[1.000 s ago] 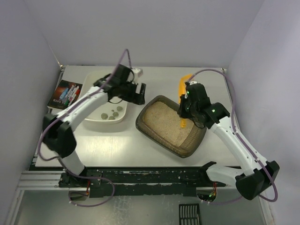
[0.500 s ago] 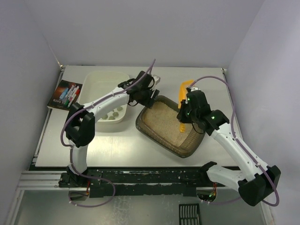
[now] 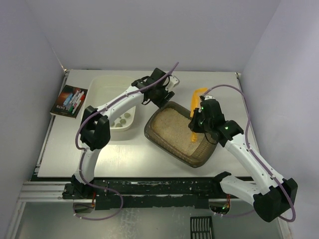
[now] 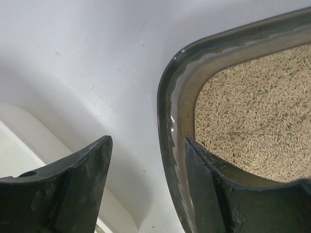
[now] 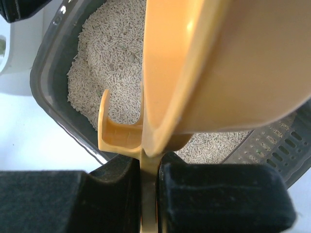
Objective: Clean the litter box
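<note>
Top view: bright, even, diffuse light from above. The table (image 3: 124, 149) is nearly white, with faint, soft shadows under the arms. Left wrist view: litter is sharp at 3 o'clock, and a small glare streak marks the rim of the litter box (image 4: 167, 121) at centre. Right wrist view: the yellow scoop (image 5: 218, 63), from 12 to 3 o'clock, is close and blurred. The table at 8 o'clock is washed out.

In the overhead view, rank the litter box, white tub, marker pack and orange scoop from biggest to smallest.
1. litter box and white tub: look alike; the left arm covers part of the tub.
2. marker pack.
3. orange scoop, partly hidden.
</note>
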`<state>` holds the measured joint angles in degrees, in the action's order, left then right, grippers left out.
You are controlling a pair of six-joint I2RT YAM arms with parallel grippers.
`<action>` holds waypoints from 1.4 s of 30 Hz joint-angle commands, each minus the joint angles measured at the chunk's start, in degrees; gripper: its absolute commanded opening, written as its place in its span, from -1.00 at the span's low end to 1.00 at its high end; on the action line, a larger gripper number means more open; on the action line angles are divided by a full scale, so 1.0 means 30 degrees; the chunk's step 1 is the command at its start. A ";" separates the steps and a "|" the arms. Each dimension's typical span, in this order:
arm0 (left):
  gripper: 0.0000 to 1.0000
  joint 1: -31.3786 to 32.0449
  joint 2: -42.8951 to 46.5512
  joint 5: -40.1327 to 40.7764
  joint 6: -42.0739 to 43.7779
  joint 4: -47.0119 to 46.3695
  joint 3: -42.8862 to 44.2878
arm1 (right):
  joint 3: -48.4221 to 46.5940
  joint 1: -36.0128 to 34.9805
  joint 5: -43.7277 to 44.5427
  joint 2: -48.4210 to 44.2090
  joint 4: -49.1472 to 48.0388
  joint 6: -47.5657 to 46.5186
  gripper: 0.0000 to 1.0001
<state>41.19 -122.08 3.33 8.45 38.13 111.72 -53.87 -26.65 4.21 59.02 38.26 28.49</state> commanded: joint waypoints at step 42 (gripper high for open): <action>-0.84 -0.0058 -0.5091 0.4613 1.0813 0.3002 0.6283 | 0.2374 0.0997 -0.2260 -0.1765 -0.2436 0.0679 -1.00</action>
<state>41.80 -135.37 7.07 36.27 57.58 127.96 -48.05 -24.05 -0.71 55.94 33.67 29.17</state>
